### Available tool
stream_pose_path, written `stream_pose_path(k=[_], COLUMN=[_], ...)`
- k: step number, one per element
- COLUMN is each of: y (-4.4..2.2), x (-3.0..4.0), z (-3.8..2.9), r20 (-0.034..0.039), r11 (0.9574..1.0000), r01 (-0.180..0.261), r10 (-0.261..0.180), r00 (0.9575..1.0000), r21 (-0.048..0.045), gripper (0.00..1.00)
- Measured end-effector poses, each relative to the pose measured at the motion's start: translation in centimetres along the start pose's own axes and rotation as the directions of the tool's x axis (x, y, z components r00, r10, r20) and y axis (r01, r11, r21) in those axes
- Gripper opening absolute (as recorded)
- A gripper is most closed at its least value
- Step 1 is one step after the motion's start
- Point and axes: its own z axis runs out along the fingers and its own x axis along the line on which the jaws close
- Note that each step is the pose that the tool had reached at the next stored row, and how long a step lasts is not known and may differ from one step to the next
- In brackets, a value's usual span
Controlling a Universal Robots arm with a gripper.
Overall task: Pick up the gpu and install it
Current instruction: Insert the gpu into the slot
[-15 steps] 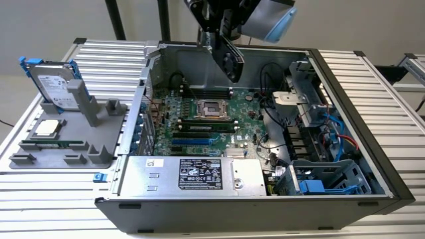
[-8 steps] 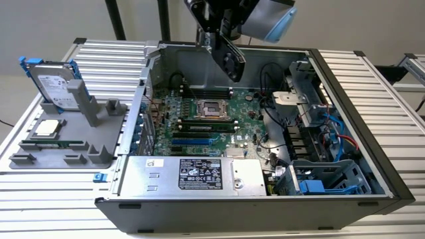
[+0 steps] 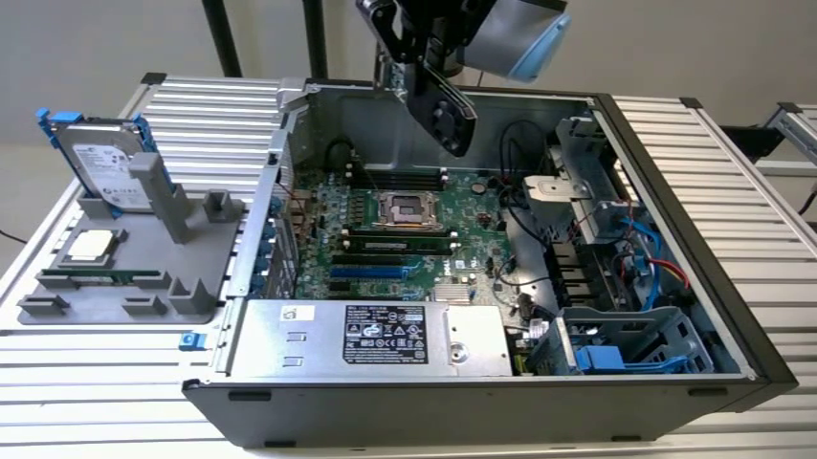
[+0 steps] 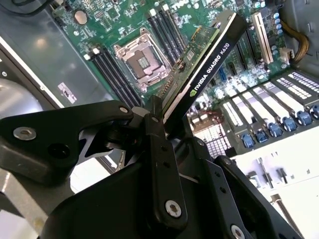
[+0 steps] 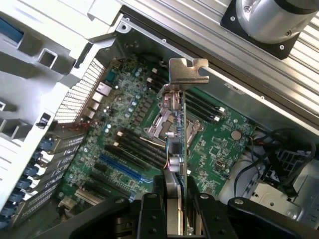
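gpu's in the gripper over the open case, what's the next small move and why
Probably lower it toward the blue expansion slot: the gripper holds the gpu tilted, well above the motherboard, with its silver bracket not seated at any slot.

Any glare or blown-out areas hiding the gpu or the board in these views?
Exterior view: even light, no glare; the gpu held in the tool reads dark. Second wrist view: white washout past the rear slots, motherboard evenly lit. First wrist view: case wall near-white, bracket bright, nothing on the board hidden.
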Motion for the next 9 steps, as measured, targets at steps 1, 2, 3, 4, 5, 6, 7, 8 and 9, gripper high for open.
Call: stream_pose_path(k=[1, 2, 3, 4, 5, 6, 7, 8, 9], y=[-0.02, -0.04, -0.07, -0.09, -0.11, -0.13, -0.15, -0.17, -0.19], x=[-0.04, -0.07, -0.12, -0.16, -0.20, -0.24, -0.28, -0.32, -0.36], z=[0.00, 0.00, 0.00, 0.00, 0.00, 0.00, 0.00, 0.00, 0.01], r20=[-0.0002, -0.0004, -0.0006, -0.0008, -0.0010, -0.0011, -0.0013, -0.0015, -0.0017], r11=[1.0000, 1.0000, 0.9999, 0.9999, 0.9998, 0.9997, 0.9996, 0.9994, 0.9993], r01=[0.004, 0.008, 0.012, 0.017, 0.021, 0.025, 0.030, 0.034, 0.038], r10=[-0.004, -0.008, -0.012, -0.017, -0.021, -0.025, -0.030, -0.034, -0.038], r00=[1.0000, 1.0000, 0.9999, 0.9999, 0.9998, 0.9997, 0.9996, 0.9994, 0.9993], r21=[-0.0002, -0.0003, -0.0005, -0.0006, -0.0008, -0.0010, -0.0011, -0.0013, -0.0015], gripper=[0.00, 0.00, 0.00, 0.00, 0.00, 0.00, 0.00, 0.00, 0.00])
